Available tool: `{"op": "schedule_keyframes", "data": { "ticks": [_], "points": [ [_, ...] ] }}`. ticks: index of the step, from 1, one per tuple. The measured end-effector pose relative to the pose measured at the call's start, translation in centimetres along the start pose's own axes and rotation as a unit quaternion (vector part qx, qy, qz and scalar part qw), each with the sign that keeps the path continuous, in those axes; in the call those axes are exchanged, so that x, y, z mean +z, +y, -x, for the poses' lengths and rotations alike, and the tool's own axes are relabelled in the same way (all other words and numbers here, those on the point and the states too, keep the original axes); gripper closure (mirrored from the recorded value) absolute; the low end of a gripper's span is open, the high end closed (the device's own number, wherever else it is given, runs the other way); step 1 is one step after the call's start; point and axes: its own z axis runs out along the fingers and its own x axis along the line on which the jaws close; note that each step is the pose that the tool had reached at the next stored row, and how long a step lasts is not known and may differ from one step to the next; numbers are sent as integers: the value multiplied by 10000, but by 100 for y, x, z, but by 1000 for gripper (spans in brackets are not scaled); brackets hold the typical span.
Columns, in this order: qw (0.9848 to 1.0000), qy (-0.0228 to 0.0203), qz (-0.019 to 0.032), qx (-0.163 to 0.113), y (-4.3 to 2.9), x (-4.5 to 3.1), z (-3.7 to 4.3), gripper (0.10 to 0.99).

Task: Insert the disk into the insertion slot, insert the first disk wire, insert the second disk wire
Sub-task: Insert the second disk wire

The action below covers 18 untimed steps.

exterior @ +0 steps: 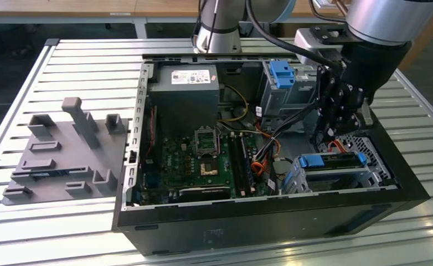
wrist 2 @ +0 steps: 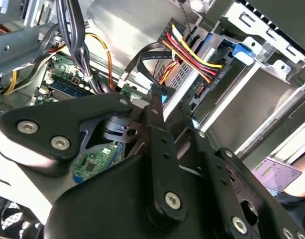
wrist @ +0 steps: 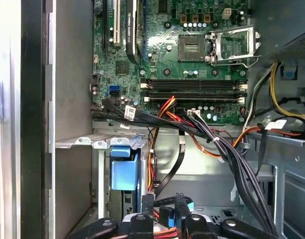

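One disk (exterior: 333,161) (blue-framed) sits in the insertion slot (exterior: 371,166); one gripper (exterior: 333,126) hovers above, grip state unclear, over a slatted table (exterior: 76,61).

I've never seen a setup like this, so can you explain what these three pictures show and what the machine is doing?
A robot arm is working inside an open computer case that lies on a slatted table. The exterior view looks from off the arm; both wrist views come from cameras riding on it. Its gripper reaches down beside the disk, which sits in its blue carrier in the insertion slot. The second wrist view shows a multicoloured wire plugged in at the disk. A grey fixture plate lies beside the case.
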Motion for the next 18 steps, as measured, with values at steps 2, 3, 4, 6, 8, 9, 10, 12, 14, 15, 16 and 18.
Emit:
{"op": "schedule_keyframes", "data": {
  "ticks": [2,3,4,6,8,9,10,12,14,15,16,18],
  "points": [
    [10000,12,-1,0,0,7,1,788],
    [10000,15,-1,0,0,12,1,855],
    [10000,16,-1,0,1,16,1,855],
    [10000,17,-1,0,1,17,1,918],
    [10000,4,-1,0,-4,19,0,937],
    [10000,-14,0,1,-6,20,-7,937],
    [10000,-31,1,1,-8,20,-19,937],
    [10000,-61,1,2,-10,21,-59,937],
    [10000,-79,1,2,-11,24,-104,937],
    [10000,-87,2,3,-11,26,-121,937],
    [9999,-101,2,3,-11,26,-136,937],
    [9999,-162,3,5,-12,27,-160,937]
  ]
}}
